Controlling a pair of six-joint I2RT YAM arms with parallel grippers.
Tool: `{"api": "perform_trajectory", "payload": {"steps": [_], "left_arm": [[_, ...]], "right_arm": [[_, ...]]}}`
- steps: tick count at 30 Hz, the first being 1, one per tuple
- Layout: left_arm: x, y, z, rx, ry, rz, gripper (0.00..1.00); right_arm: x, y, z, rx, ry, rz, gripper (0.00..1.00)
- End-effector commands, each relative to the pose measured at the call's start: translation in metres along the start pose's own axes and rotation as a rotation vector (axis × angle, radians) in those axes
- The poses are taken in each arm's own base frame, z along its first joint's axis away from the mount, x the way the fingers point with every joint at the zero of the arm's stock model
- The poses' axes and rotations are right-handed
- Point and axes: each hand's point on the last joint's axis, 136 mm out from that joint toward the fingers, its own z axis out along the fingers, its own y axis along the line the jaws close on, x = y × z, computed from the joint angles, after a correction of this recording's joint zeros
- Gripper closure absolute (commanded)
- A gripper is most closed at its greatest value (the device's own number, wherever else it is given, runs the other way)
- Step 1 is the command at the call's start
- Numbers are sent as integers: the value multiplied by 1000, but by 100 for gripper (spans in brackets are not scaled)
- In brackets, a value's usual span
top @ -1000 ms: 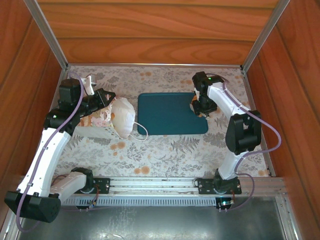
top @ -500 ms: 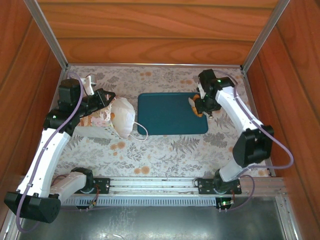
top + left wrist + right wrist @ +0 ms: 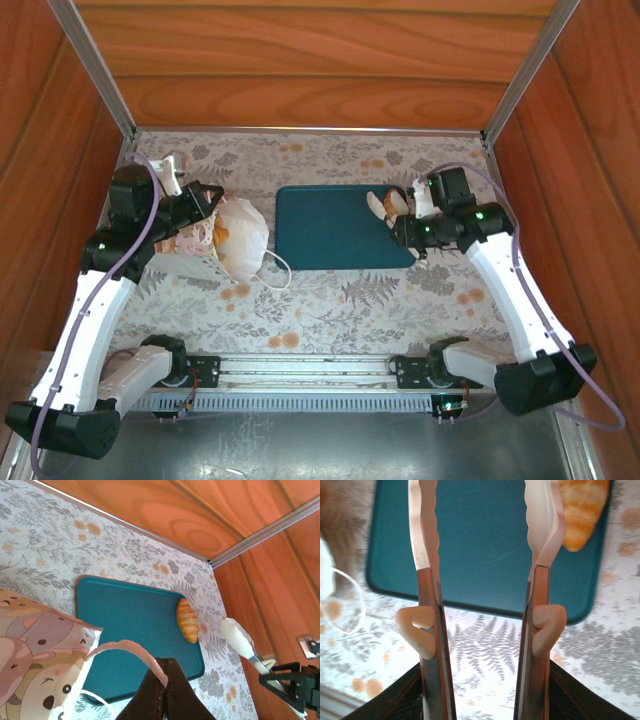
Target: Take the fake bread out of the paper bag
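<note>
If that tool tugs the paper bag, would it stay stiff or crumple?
Probably crumple: the paper bag looks rumpled and saggy. It seems light, since the left tool pinches just one thin loop. Likely to slide or tip if pushed.

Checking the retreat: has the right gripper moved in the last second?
Yes: the right gripper drew up, its body now past the tray's right edge.
</note>
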Motion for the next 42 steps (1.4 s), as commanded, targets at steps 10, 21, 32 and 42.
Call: {"api": "perform_trajectory", "payload": {"steps": [10,21,32,42], "left_arm": [[1,11,-12,-93,7,72,100],[-4,11,-18,-124,-10,44,100],[-7,8,-23,-128,-15,28,100],[-7,11,-20,-139,-8,24,100]], "right_arm": [[45,125,8,-485,28,-141,47],[78,210,65,-503,122,-481,46],[64,235,155,-149,81,-796,45],[39,233,187,-1,14,-1135,38]]}}
